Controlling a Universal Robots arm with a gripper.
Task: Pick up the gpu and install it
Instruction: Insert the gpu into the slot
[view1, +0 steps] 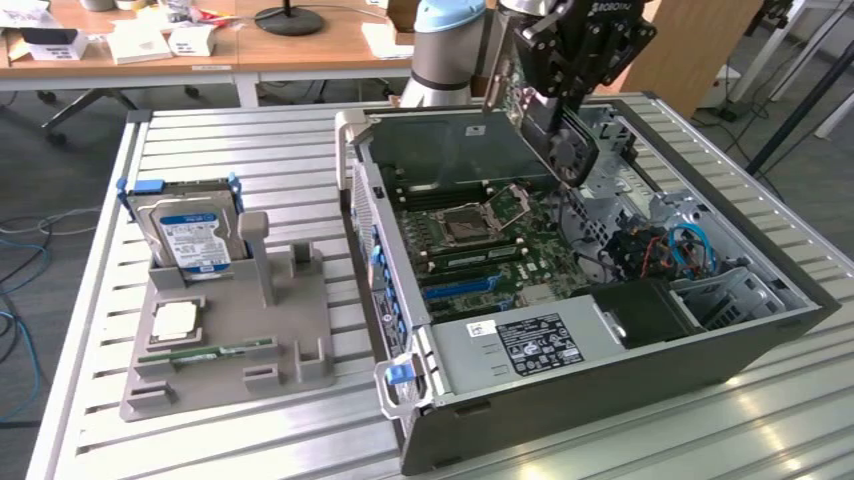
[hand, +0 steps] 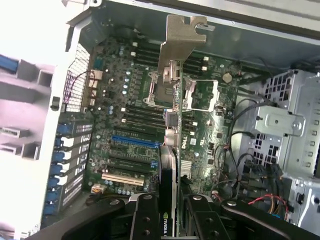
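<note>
My gripper is clamped on the gpu, which hangs edge-on over the open case, clear of the motherboard. The risk, I judge, is a tilted card missing the blue slot — or its bracket catching the case wall. The wrist view gives that alignment; the exterior view shows my height above the board.

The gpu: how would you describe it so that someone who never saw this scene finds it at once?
Start at the open computer case. Above its motherboard the end effector grips a thin card edge-on: that is the gpu. Unlike the hard drive and memory stick on the grey tray, it carries a silver bracket at one end.
</note>
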